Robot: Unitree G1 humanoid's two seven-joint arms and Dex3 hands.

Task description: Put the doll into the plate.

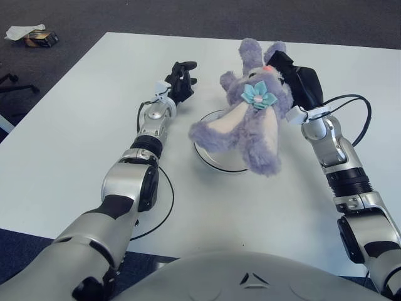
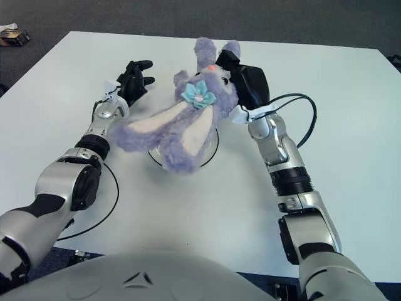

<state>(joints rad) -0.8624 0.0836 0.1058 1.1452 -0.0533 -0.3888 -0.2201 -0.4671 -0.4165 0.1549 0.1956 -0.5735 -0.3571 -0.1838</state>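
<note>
A white worktop fills the scene, seen from the robot's head with both silver arms reaching forward over it. The right robot hand, black and set toward the far middle of the worktop, is closed around the head of a purple plush doll, a rabbit with long ears, cream inside, and a pale blue flower on top of its head. The doll hangs tilted, its head high by the hand and its long ears slanting down toward the near left, its body above a round white plate with a dark rim that sits at the middle of the worktop. Whether the ears touch the plate cannot be told. The left robot hand shows just left of the doll, holding nothing, its fingers loosely extended.
</note>
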